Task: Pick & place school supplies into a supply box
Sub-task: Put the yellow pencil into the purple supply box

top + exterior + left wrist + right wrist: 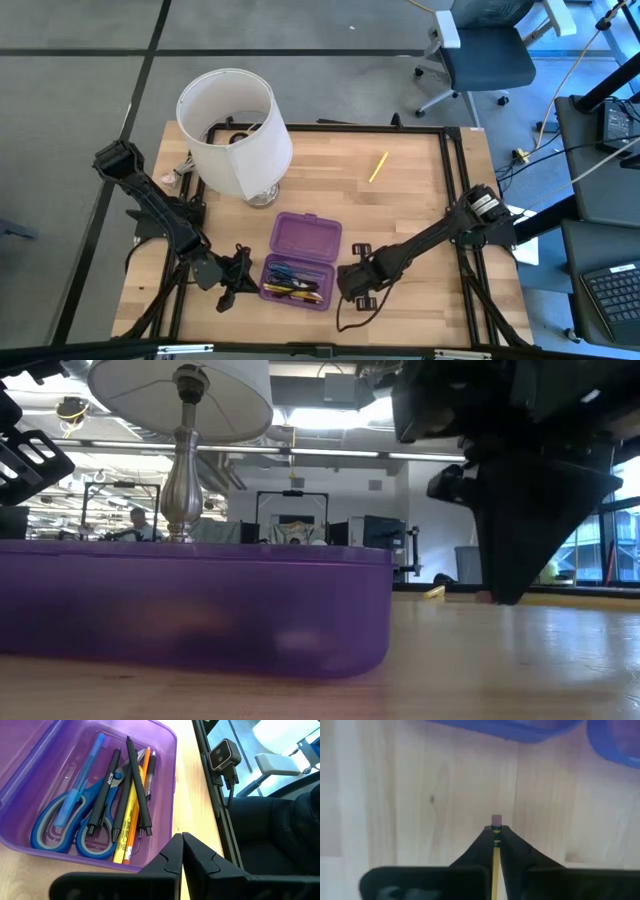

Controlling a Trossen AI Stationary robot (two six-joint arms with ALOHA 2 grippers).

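The right gripper [496, 851] is squeezed shut on a thin yellow wooden pencil [495, 862], pink eraser end pointing forward toward the see-through purple plastic box [299, 262] just ahead (lid open). The left gripper [182, 851] is shut, empty.

The table [400, 200] is viewed from straight overhead; the low view is set at tabletop level, close against the purple box [190, 605]. That box [165, 750] is shared by all 4 views.
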